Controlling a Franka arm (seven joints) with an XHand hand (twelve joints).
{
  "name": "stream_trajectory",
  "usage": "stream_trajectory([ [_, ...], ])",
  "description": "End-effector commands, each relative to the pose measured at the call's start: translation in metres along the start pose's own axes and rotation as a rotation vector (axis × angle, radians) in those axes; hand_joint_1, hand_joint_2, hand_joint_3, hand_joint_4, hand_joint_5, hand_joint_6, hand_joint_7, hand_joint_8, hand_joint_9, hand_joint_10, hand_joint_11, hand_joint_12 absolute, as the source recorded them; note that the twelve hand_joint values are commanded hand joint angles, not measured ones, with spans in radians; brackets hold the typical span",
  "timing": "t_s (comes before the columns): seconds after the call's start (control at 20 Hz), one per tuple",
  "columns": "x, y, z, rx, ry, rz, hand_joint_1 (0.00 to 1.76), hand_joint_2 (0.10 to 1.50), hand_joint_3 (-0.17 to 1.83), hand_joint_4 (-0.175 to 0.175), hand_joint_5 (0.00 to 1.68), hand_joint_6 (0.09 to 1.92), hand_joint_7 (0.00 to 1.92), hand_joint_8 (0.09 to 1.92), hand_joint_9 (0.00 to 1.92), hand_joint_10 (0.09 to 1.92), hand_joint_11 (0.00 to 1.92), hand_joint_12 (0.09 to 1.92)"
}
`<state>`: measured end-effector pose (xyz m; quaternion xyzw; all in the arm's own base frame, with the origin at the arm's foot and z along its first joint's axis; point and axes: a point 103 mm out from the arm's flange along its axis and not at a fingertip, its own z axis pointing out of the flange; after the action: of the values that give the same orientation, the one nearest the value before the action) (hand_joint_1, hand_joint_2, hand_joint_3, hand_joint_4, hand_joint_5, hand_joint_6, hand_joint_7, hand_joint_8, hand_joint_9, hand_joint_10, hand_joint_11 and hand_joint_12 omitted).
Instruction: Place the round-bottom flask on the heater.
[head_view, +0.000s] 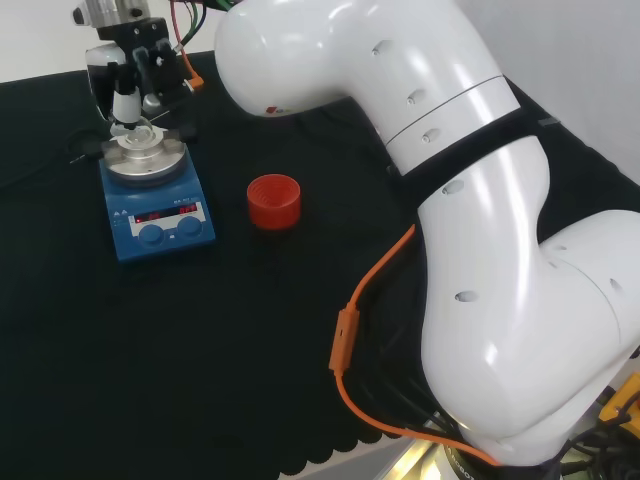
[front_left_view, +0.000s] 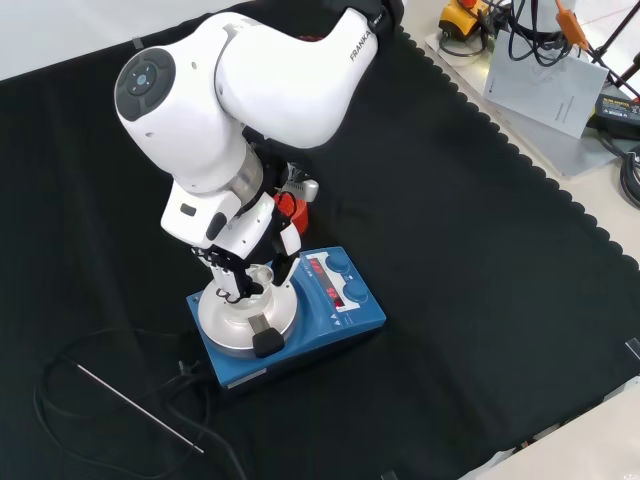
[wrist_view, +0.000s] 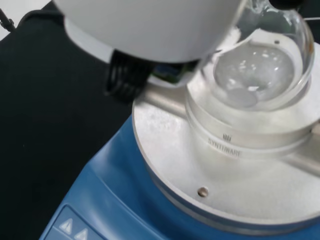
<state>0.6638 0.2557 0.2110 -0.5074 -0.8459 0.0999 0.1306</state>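
your hand (head_view: 130, 75) is hanging over the blue heater (head_view: 160, 215) at the head view's far left, fingers curling round the round-bottom flask (wrist_view: 260, 65). the flask is sitting in the heater's metal ring (wrist_view: 240, 145). the red stand (head_view: 273, 201) is waiting just right.

Your arm (head_view: 470, 200) had glossy white rounded links with small recessed screw holes, a round grey cap (front_left_view: 142, 80), an orange cable (head_view: 350, 340) clipped alongside, and a black-and-white fingered hand (front_left_view: 240, 255).

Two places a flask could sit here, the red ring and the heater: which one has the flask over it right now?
The blue heater: the round-bottom flask sits in its metal top ring, under the hand. The red ring stand stands bare beside it.
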Motion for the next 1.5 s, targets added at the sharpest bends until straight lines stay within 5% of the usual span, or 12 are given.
stream_trajectory([
  [0.05,-0.011,-0.007,0.0,0.007,0.065,-0.001,1.37,0.48,0.94,-0.175,1.28,0.75,1.3,0.76,1.61,0.53,1.55,0.73],
  [0.25,-0.018,-0.012,-0.001,0.029,0.075,-0.001,1.28,0.55,0.82,-0.175,1.29,0.68,1.36,0.7,1.71,0.35,1.6,0.86],
  [0.45,-0.023,-0.016,-0.005,0.044,0.075,-0.003,1.18,0.33,0.94,-0.175,0.93,0.93,1.26,0.87,1.64,0.35,1.48,0.98],
  [0.8,-0.029,-0.019,-0.005,0.054,0.091,-0.014,1.11,0.31,0.94,-0.175,0.51,1.05,1.09,1.02,1.42,0.56,1.35,1.06],
  [1.5,-0.054,-0.037,-0.006,0.047,0.106,0.033,1.05,0.31,0.93,-0.175,0.29,0.82,0.97,0.99,1.3,0.62,1.26,1.11],
])
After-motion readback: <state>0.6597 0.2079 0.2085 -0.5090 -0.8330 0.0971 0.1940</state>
